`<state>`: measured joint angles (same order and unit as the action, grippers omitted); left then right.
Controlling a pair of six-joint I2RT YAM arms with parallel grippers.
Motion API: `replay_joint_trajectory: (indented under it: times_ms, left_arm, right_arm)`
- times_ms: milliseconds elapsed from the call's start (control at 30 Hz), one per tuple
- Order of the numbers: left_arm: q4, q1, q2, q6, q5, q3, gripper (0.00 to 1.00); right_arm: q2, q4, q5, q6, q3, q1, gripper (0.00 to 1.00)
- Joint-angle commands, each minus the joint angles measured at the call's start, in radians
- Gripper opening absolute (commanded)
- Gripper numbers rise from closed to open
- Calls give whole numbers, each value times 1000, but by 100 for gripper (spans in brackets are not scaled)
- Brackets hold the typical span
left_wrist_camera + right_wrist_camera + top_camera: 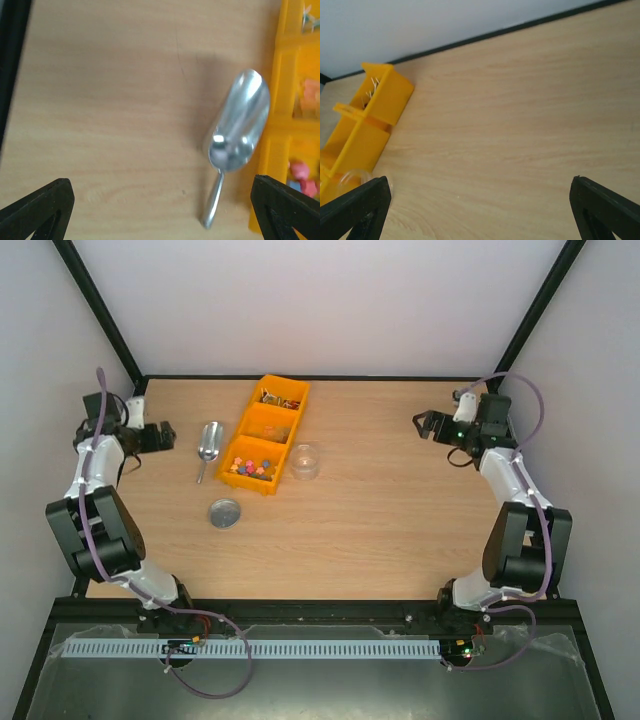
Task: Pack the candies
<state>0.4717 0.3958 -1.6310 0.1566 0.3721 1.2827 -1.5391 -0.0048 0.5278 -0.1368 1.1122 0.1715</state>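
Note:
The candies (279,396) are small shiny gold-wrapped sweets in the far compartment of an orange tray (242,478); their wrapper ends show in the right wrist view (370,90). The near compartment holds small pink, red and blue pieces (251,467) (302,172). A metal scoop (209,445) (240,127) lies left of the tray, handle toward me. My left gripper (163,436) (162,210) is open above the table left of the scoop and holds nothing. Far to the right, my right gripper (422,425) (480,205) is open and also holds nothing.
A clear round jar (305,461) (347,181) stands just right of the tray's near end. A round metal lid (224,513) lies on the table in front of the tray. A black frame rail (300,378) edges the table's far side.

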Motion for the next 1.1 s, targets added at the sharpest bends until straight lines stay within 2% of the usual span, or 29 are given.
replay_joint_trajectory:
  times_ms: [0, 233, 500, 700, 1067]
  left_arm:
    - [-45, -15, 99, 48, -12, -150, 100]
    - [-73, -36, 205, 177, -27, -368, 99]
    - [-104, -98, 233, 287, -48, -487, 100]
    - [-150, -132, 184, 295, -72, -498, 99]
    - [-258, -155, -8, 281, -108, -443, 84]
  right_arm:
    - [85, 8, -81, -45, -96, -48, 99]
    - [155, 25, -97, -57, -199, -97, 99]
    - [197, 46, -95, -57, -257, -115, 99]
    - [214, 62, -85, -56, -277, -117, 99]
    - [251, 148, -70, -74, -343, -120, 99]
